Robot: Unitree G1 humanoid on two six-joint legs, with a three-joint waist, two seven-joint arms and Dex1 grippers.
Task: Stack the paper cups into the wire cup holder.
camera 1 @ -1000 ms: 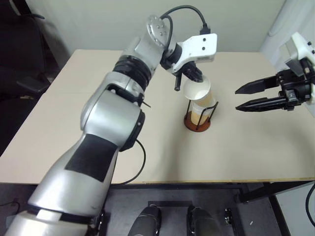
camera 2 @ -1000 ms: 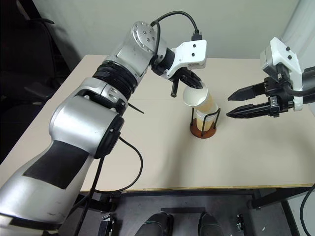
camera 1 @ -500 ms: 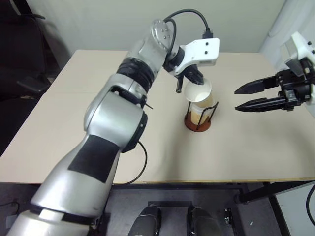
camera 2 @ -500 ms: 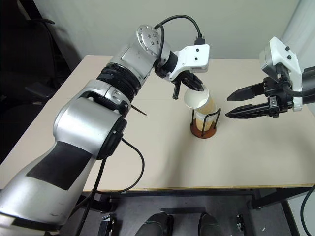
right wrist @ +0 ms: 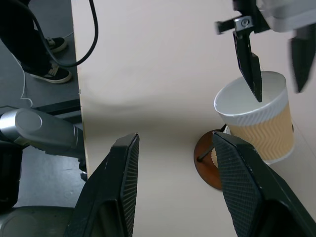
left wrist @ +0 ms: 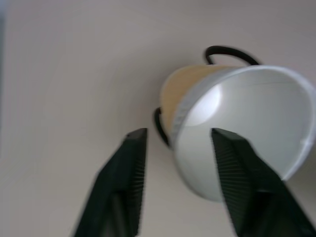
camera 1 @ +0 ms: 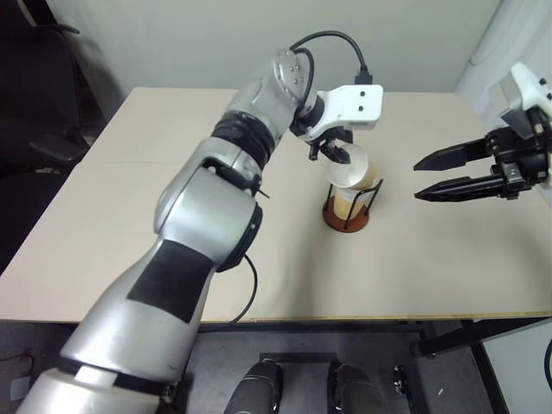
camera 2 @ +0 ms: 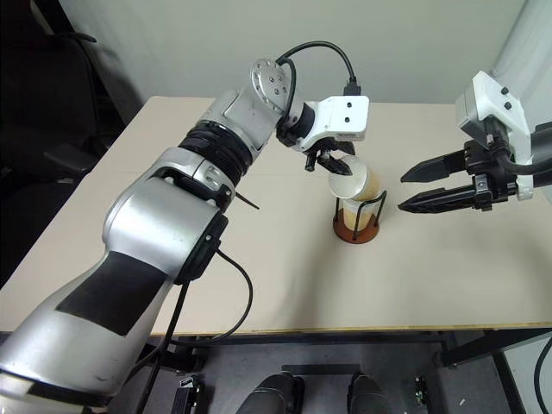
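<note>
Left gripper (left wrist: 177, 148) jaws are standing open astride the top cup's (camera 1: 351, 166) rim in the holder (camera 1: 346, 214); right gripper (camera 1: 417, 179) jaws are gaping empty, just beside.

The right gripper (right wrist: 173, 187) has its two black fingers spread apart over the beige table (right wrist: 148, 74). Beyond them the top paper cup (right wrist: 256, 118), tan with a white rim, sits tilted in the wire cup holder (right wrist: 210, 160). The left gripper (right wrist: 274, 59) is open above it, one finger reaching inside the rim. A shoe (right wrist: 55, 74) shows on the floor.
</note>
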